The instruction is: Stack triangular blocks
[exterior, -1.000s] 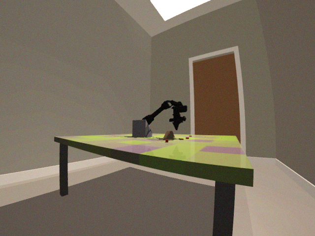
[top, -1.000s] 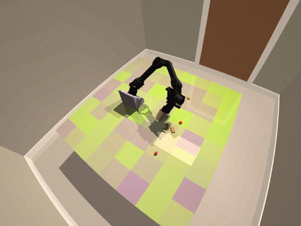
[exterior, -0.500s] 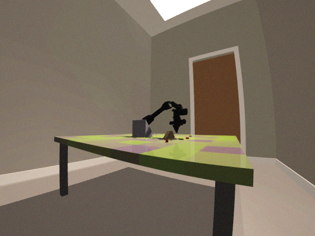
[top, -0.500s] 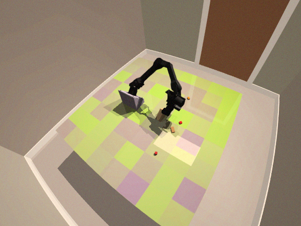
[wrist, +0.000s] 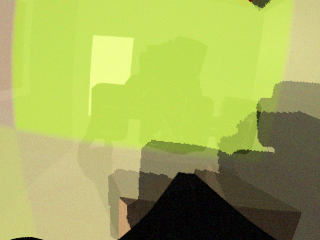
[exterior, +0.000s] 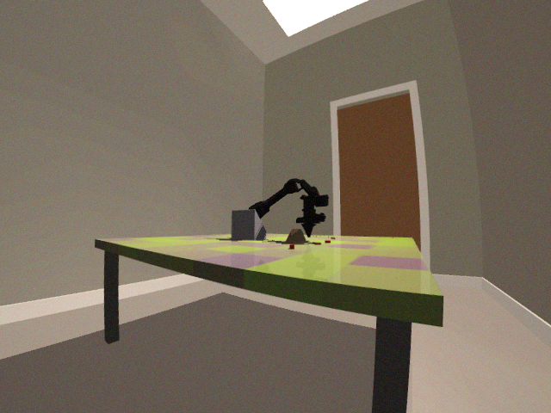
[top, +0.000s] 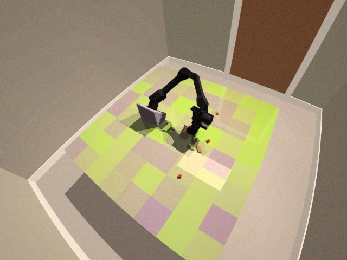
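Note:
Brown wedge-shaped wood stands on the table just beside my gripper, with sloping sides in the exterior view. My hand partly hides it, and I cannot tell the two triangular blocks apart or how their sloped faces lie. My gripper is shut with nothing seen between its fingers. It points down, its tip low over the table and close to the wood. In the wrist view the dark fingers cover the wood's middle. Whether they touch it is unclear.
A small tan block and a red cube lie near the hand. Another red cube lies farther out, an orange cube beyond the hand. A large grey-purple angular body stands by the arm's base.

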